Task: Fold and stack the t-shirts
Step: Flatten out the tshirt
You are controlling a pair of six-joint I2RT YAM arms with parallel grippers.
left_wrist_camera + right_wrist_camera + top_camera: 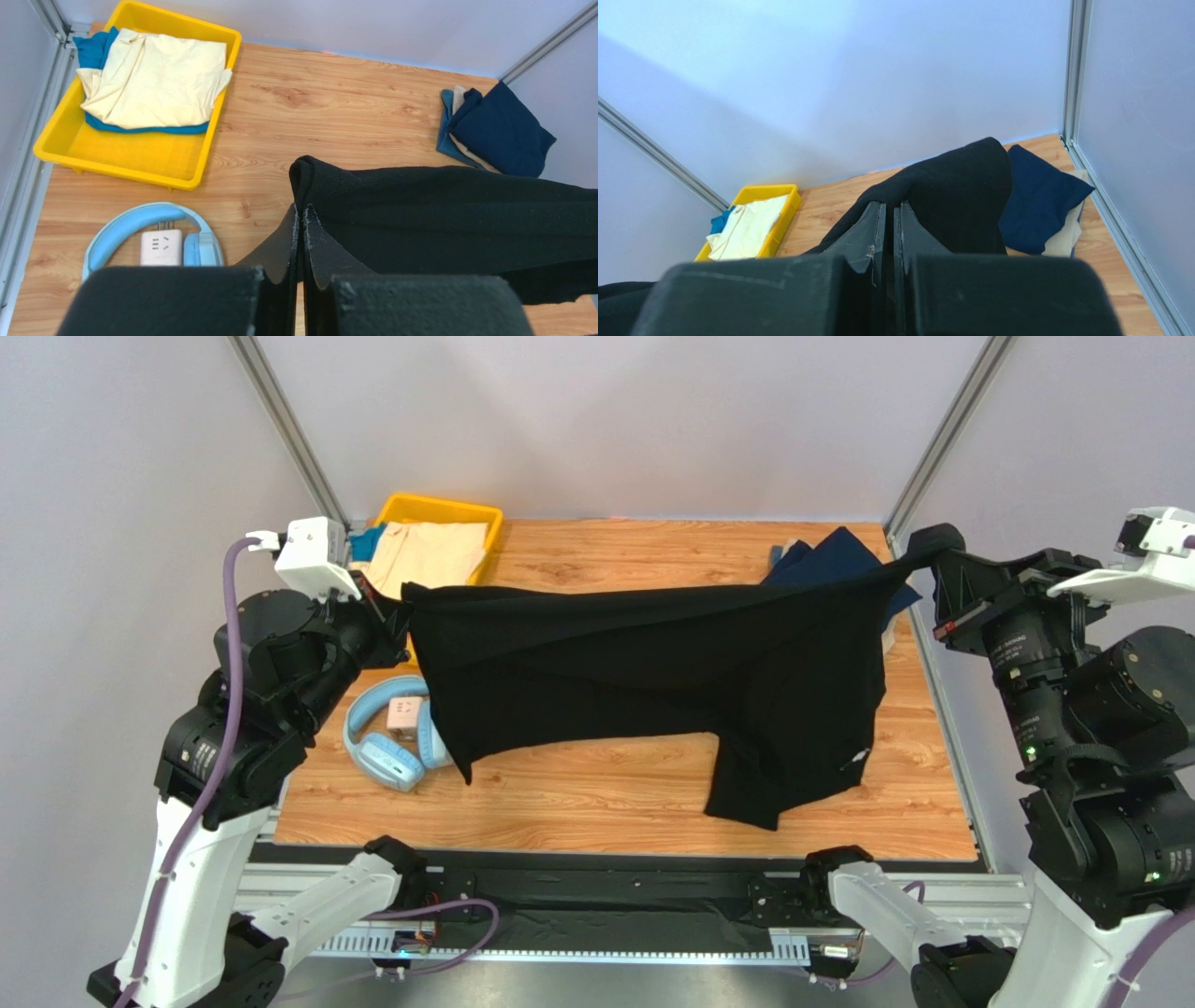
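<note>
A large black t-shirt [659, 672] hangs stretched in the air between my two grippers, its lower edge and a sleeve drooping toward the table. My left gripper [399, 609] is shut on the shirt's left corner [303, 183]; the jaws pinch the cloth in the left wrist view [302, 210]. My right gripper [926, 553] is shut on the shirt's right corner [962, 182], jaws closed around the fabric [889, 206]. A folded navy t-shirt [502, 129] lies on a cream one at the table's far right corner [1036, 199]. A cream t-shirt [158, 73] lies in the yellow tray.
The yellow tray [484, 515] sits at the back left, holding cream and blue cloth. Light-blue headphones [390, 735] with a white plug adapter [160, 247] lie at the table's left front. Metal frame posts and grey walls close in the back corners.
</note>
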